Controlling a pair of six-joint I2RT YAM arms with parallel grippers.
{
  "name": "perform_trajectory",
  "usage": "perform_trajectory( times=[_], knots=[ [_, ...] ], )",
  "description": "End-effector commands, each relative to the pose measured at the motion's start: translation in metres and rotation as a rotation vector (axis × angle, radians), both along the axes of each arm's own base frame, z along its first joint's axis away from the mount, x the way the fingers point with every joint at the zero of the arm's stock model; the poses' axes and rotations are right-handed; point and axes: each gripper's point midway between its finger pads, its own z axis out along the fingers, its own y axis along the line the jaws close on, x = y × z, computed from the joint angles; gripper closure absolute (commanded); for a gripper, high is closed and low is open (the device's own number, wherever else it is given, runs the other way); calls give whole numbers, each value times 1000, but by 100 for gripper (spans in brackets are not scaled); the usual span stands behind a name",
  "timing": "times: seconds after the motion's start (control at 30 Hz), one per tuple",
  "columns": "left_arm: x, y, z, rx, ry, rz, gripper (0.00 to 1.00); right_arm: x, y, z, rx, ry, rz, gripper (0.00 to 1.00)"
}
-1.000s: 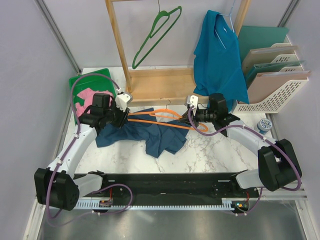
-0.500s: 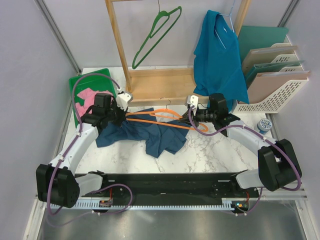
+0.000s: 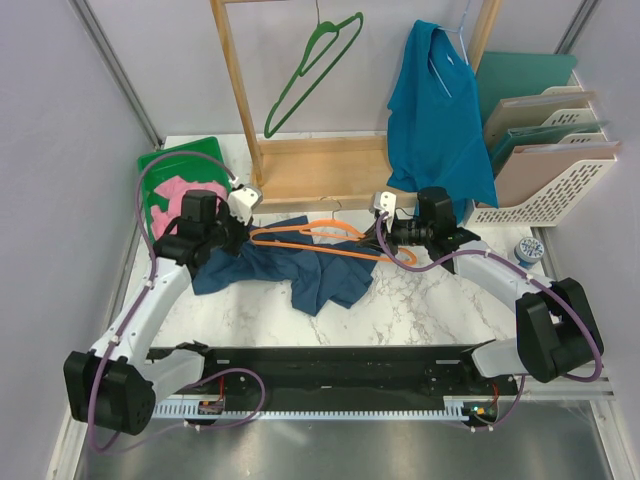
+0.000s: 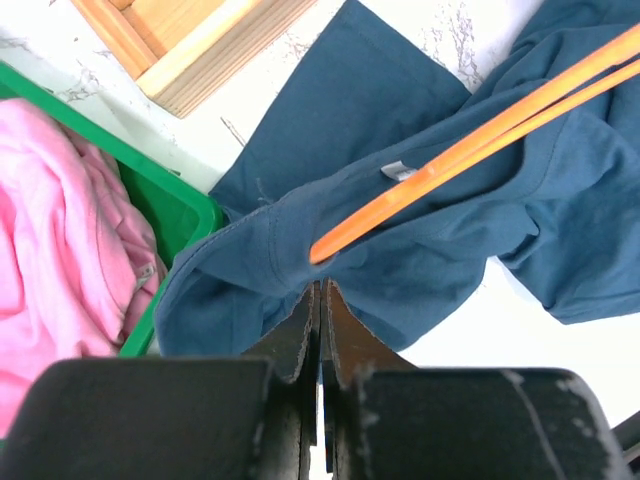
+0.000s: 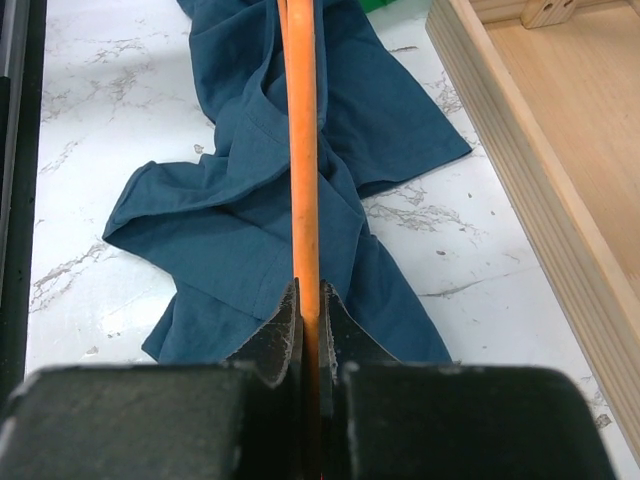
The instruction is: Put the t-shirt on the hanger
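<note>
White marbled table (image 3: pixel 430 300) spread beneath both my arms, with the wooden rack (image 3: pixel 320 170) standing beyond my jaws at its far side. Between my two wrists the t-shirt (image 3: pixel 320 280) lay crumpled on the marble, stretching ahead of both sets of fingers. Across it ran the hanger (image 3: pixel 320 238), held over the cloth. My right gripper (image 5: pixel 310 295) was clamped tight on the hanger's orange bar, no gap showing beside it, and the bar led straight away from those jaws over the navy folds. My left gripper (image 4: pixel 320 292) was pressed fully together, its tips holding nothing, above the shirt. One orange end of the hanger sat just past those tips, in the air above the cloth. Left of my left jaws, a green tray (image 4: pixel 190 215) held a pink garment (image 4: pixel 60 220).
</note>
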Motion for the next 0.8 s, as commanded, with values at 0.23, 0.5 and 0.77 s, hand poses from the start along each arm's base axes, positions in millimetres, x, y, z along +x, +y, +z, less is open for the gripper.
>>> perform_trajectory(
  times=[0.23,0.5,0.77],
  knots=[
    [0,9,-7,48,23,41,50,5,4,20,36,-55,20,100],
    [19,8,-15,53,10,71,49,5,6,22,45,-54,28,100],
    [27,5,-20,38,-5,80,62,4,7,22,47,-52,40,100]
  ],
)
